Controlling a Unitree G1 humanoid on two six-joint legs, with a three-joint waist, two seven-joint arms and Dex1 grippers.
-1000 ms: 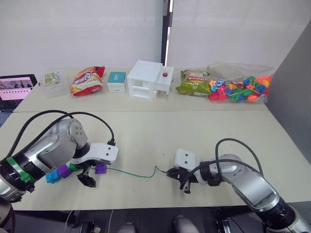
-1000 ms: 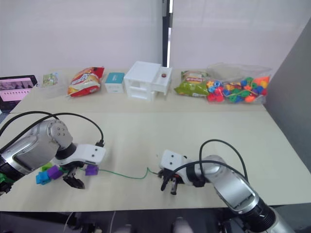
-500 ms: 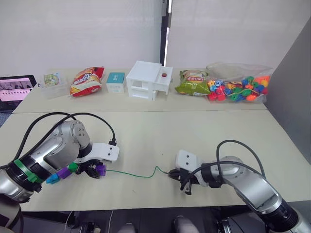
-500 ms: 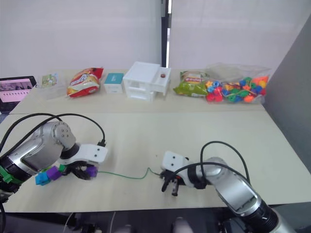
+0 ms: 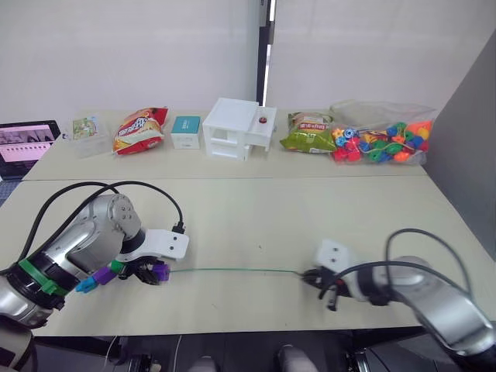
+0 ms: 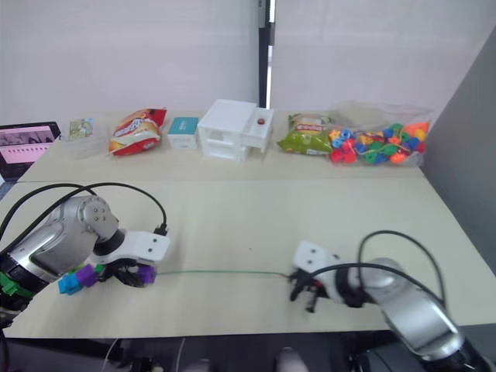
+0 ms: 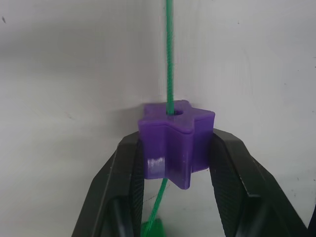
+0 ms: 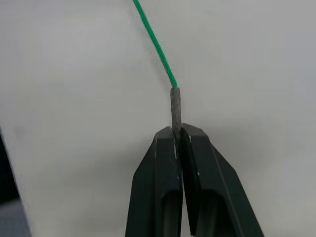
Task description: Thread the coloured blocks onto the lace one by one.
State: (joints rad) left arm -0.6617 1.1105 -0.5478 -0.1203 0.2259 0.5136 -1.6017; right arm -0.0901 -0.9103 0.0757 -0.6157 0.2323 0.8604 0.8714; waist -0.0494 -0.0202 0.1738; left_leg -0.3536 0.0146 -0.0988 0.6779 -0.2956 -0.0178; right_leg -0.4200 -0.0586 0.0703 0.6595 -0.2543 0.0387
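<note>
The left gripper (image 7: 177, 148) is pinching a purple flower-shaped plastic bead (image 7: 177, 139) on the table (image 5: 256, 225), while the right gripper (image 8: 177, 136), fingers pressed together, is gripping the stiff tip of the taut bright green lace (image 5: 232, 270). Sliding the bead home likely needs steady tension along the hole's line.

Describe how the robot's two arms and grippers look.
Both arms are silver metal with thick black cables looping over them. The left gripper and right gripper each have a white boxy housing and two black fingers. A green band rings the left arm.
</note>
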